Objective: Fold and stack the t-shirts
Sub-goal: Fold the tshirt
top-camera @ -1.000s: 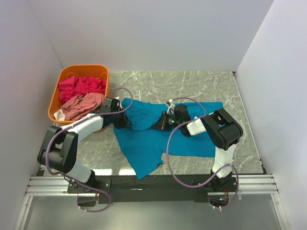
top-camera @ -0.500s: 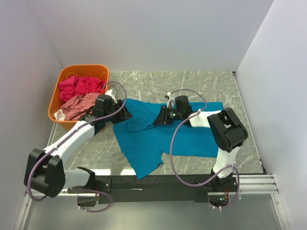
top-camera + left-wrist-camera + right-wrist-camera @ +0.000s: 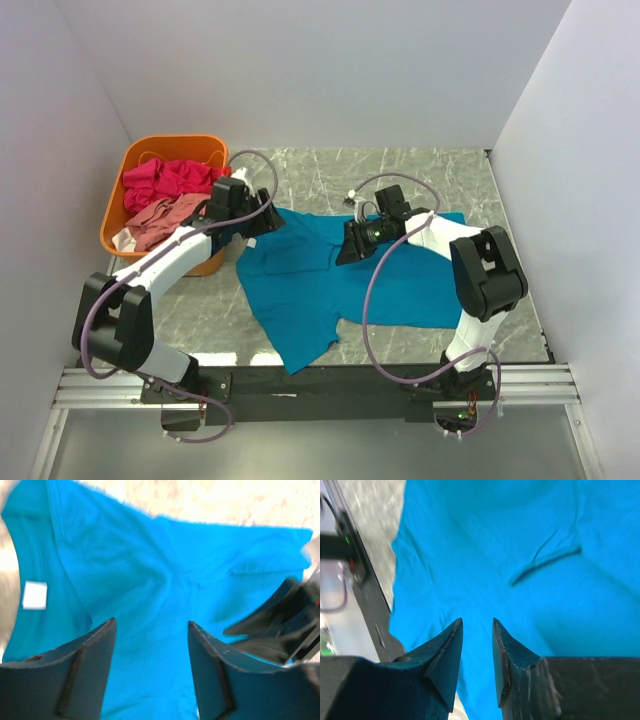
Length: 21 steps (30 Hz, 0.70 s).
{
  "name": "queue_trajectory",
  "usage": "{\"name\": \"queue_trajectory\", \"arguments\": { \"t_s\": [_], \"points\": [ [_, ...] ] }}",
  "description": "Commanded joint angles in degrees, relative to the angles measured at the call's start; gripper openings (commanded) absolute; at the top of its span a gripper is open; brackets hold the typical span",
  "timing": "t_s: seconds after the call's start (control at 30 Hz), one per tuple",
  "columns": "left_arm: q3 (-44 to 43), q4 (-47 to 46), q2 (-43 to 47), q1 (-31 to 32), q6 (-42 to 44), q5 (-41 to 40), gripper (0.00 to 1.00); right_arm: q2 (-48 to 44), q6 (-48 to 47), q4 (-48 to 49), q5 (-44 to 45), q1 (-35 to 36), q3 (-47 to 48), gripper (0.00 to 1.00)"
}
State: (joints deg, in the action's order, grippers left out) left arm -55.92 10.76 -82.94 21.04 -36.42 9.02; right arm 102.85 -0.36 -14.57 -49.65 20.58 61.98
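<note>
An orange basket (image 3: 175, 141) stands at the far left of the table (image 3: 440, 180). In it lie the magenta shirt (image 3: 165, 180) at the far side and the salmon shirt (image 3: 160, 218) at the near side, both crumpled. Just right of the basket, the left claw (image 3: 262, 218) hovers over the left far corner of the teal shirt (image 3: 300, 290), fingers apart with nothing between them. A white label (image 3: 35, 595) shows near that edge. The teal shirt lies spread on the table between the arms, one part reaching toward the near edge. The right claw (image 3: 350, 245) hangs over the shirt's middle, fingers slightly apart, gripping nothing.
</note>
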Motion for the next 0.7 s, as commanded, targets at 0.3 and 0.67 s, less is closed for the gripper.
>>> {"name": "queue_trajectory", "arguments": {
  "t_s": [0.3,0.67],
  "points": [
    [-12.1,-2.2,-12.4,-1.9,-2.2,-4.8,0.60,-22.1,-20.5,-9.3,3.7,-11.2,2.4,0.39],
    [-26.3,4.8,-27.7,-2.1,-1.7,-18.8,0.43,-25.4,-19.2,-8.6,-2.6,-27.2,-0.5,0.41]
  ]
}}
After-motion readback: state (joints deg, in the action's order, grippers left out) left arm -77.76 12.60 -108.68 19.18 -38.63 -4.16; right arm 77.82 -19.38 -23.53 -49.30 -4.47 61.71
